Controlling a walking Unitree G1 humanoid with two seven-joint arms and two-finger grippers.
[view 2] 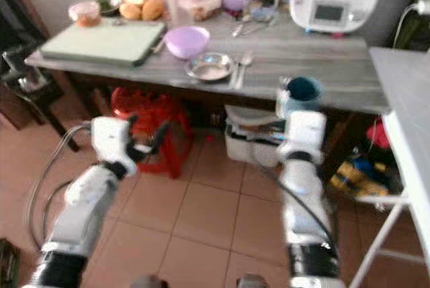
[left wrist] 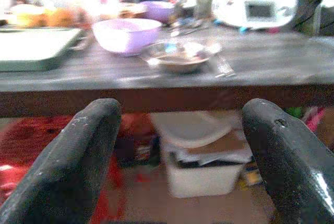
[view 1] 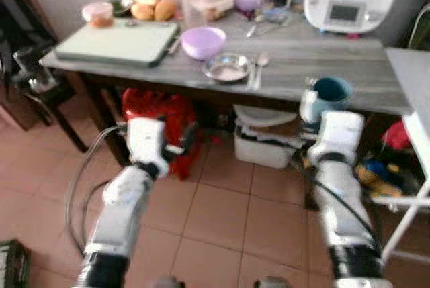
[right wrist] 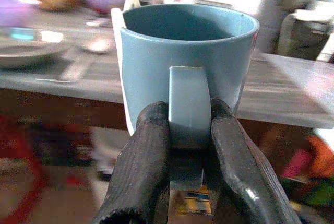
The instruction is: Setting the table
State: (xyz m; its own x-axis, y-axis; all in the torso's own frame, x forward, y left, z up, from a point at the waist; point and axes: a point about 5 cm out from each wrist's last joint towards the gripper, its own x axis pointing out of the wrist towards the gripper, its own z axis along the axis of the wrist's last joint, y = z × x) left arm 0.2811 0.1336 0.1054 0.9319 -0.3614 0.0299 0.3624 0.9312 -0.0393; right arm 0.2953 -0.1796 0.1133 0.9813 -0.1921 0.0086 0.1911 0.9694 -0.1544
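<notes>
The blue mug is held upright just off the near edge of the grey surface, not yet resting on it. It looks ceramic: rigid, fairly heavy, glazed and slippery, likely to chip if knocked. The right gripper has its fingers clamped on the handle, a narrow hold that may let the mug swing. Nearby sit a metal plate and purple bowl. The left gripper hangs spread wide, holding nothing.

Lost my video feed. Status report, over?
Right gripper shut on blue mug handle, short of table edge. Left gripper open, empty, above tabletop height. Plate, spoon, purple bowl already set.
</notes>
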